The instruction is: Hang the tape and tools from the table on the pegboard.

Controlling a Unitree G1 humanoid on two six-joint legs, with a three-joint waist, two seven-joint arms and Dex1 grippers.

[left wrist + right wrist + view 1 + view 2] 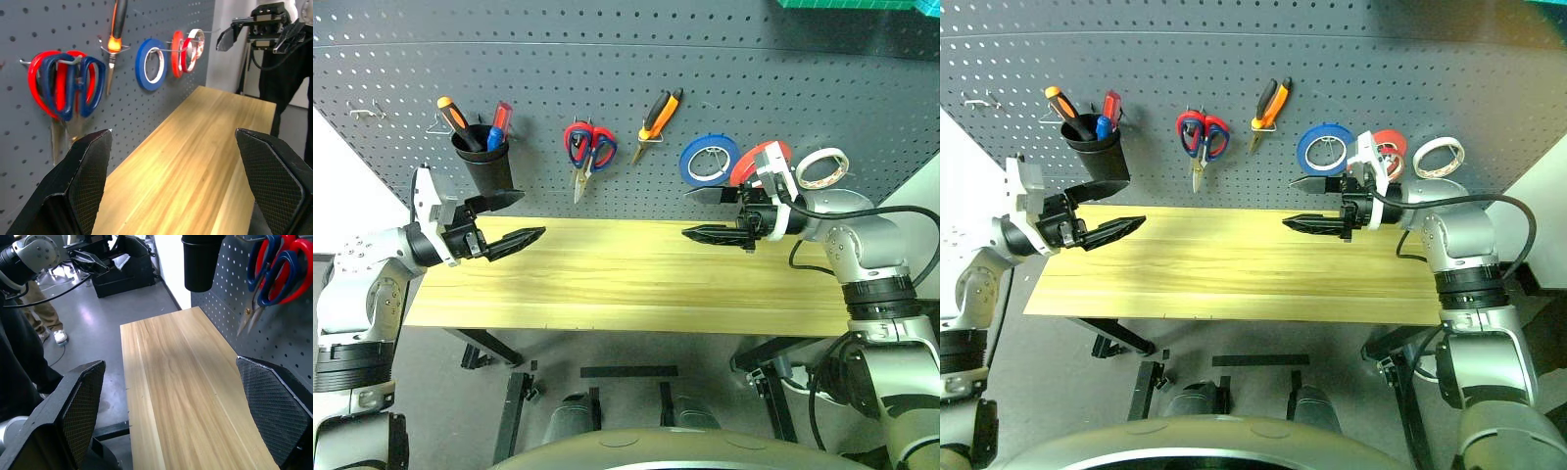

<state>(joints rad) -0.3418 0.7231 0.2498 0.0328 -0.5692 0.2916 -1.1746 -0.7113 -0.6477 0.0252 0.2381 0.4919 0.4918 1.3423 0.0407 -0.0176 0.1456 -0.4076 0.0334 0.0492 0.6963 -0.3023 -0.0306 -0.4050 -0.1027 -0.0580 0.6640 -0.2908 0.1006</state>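
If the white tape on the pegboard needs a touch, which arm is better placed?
Right, probably: the right gripper hovers near the white tape; the left gripper is at the pegboard's other end.

- A black cup (489, 162) hangs at the left, holding a red-and-blue tool (498, 124).
- Red-and-blue-handled scissors (588, 149) hang blades down, right of the cup.
- A blue tape roll (708, 159) hangs further right.
- A red-orange tape roll (759, 161) hangs just beside the blue one.

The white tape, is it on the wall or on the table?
On the wall. The white tape hangs on the pegboard beside the red roll, off the table.
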